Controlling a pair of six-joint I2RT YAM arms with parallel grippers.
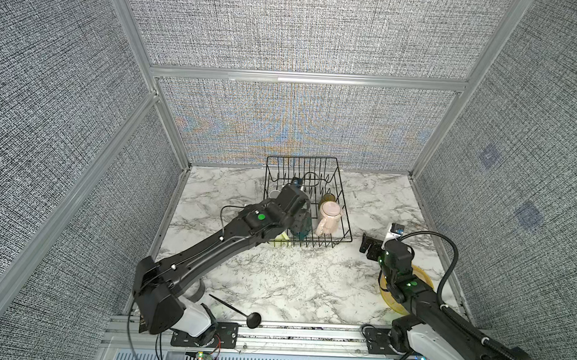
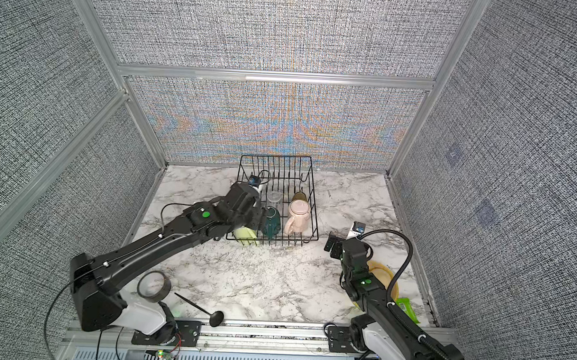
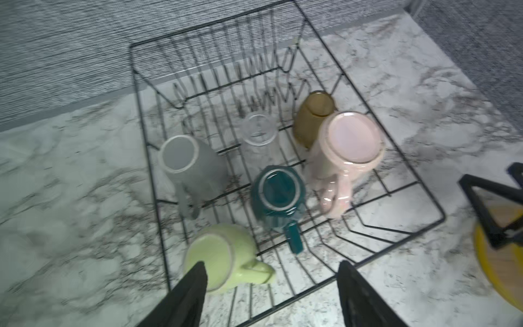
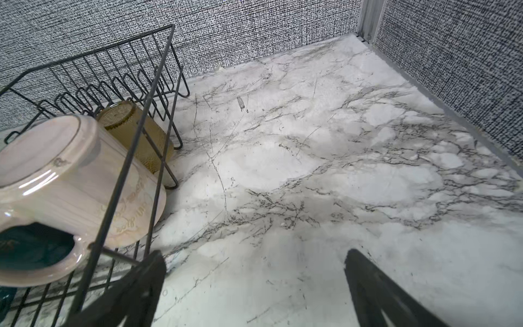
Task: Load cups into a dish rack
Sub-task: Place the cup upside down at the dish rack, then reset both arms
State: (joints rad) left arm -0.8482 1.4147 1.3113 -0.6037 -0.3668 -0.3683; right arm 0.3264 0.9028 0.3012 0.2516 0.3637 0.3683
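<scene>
The black wire dish rack [image 3: 133, 56] [image 1: 301, 158] holds all the cups upside down or tilted: grey mug [image 3: 189, 161], clear glass [image 3: 259, 130], amber tumbler [image 3: 311, 113], pink mug [image 3: 348, 141], teal mug [image 3: 278, 195]. The yellow-green mug [image 3: 218, 254] leans in the near left corner. My left gripper [image 3: 271, 264] hangs open well above the rack and mugs, gripping nothing. The left arm covers the rack's left half in both top views. My right gripper [image 4: 254, 260] [image 1: 369, 246] is open over bare marble beside the rack's right wall [image 4: 152, 93].
A yellow round steamer basket [image 1: 392, 292] lies under the right arm. Near the front edge lie a black spoon [image 1: 241, 310] and a roll of tape [image 2: 153, 285]. A green packet [image 2: 407, 308] sits at the front right. Grey panel walls enclose the table.
</scene>
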